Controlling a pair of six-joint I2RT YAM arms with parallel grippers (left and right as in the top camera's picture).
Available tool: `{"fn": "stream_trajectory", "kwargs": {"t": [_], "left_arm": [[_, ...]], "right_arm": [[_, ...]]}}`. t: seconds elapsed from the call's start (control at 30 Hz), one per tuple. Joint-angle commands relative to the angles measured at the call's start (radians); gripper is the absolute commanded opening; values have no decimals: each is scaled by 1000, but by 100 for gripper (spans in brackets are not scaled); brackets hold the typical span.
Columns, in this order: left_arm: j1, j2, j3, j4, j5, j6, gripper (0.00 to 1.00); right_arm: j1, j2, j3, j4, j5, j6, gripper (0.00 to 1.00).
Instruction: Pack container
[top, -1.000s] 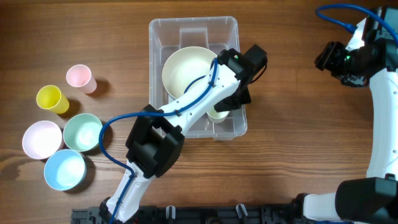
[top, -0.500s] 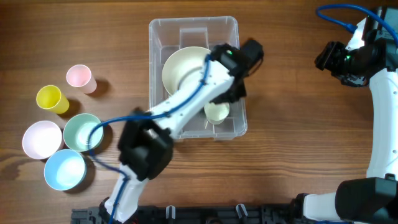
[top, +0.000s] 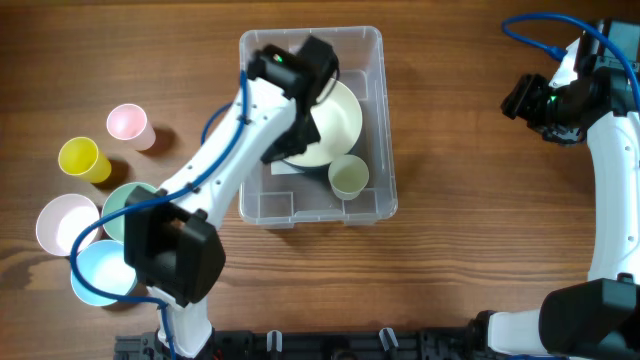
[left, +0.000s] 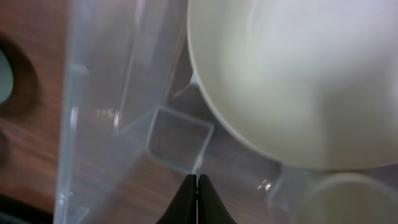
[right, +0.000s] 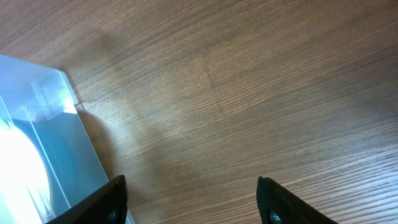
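Left gripper (left: 197, 184): jaws pressed together, nothing between them. It hangs inside the large clear rectangular plastic container (top: 268, 205), over bare floor. The wide cream round bowl (left: 292, 81) is just ahead and to the right of the tips, not touching them. The rim of the small pale green cup (left: 348, 198) is off to the right of the fingers, beside the bowl. The clear container wall runs along the left of the tool.

Right gripper (right: 191, 184): jaws spread wide, holding nothing, above the brown wooden table (right: 249, 93). One container corner sits to the upper left of its fingers, apart from them.

Well outside the container, on the left side of the table: pink cup (top: 128, 124), yellow cup (top: 82, 160), mint green bowl (top: 122, 205) partly under the arm, pale pink bowl (top: 64, 223), light blue bowl (top: 98, 273).
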Motion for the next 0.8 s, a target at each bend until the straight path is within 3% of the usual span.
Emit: {"fn": "stream_trajectory", "kwargs": {"t": [0.0,0.43,0.63,0.77], "left_arm": [[-66,12,-123,45,19,5,4],[-103,12,-307,318,36,10,4],[-95,12,-331,436,-6,87,4],[-68,12,-331,494,-33,87,11]], "right_arm": [[4,-24,-3,4,-5,16,67],[4,-24,-3,5,-5,15,67],[4,-24,-3,4,-5,16,67],[4,-24,-3,3,-5,15,67]]}}
